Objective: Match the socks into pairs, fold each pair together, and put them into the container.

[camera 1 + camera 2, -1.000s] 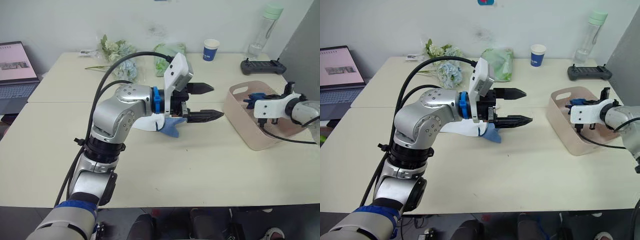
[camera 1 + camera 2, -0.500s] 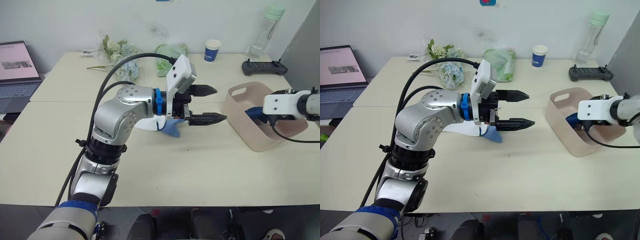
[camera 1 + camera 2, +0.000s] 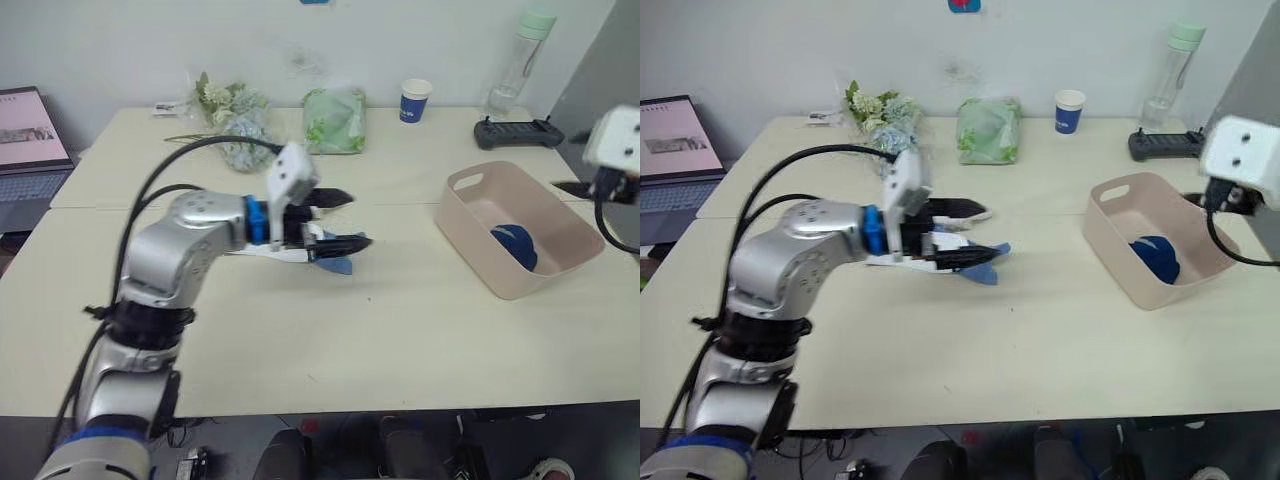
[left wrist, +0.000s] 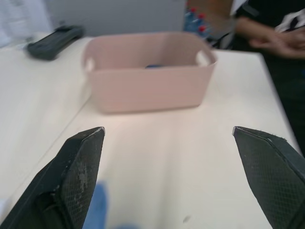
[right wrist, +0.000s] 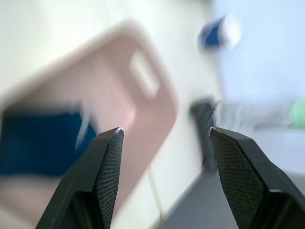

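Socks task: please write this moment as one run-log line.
navy pair: in pink tub | right hand: open, empty | left hand: open over white sock, light blue sock

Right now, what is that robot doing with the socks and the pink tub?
It is sorting socks into pairs and dropping them in the container. A folded navy pair already lies inside the pink tub. The right end effector is open and empty, raised above the tub. The left end effector is open too, reaching over the white socks and light blue socks lying together on the table. Those still need folding and putting away.
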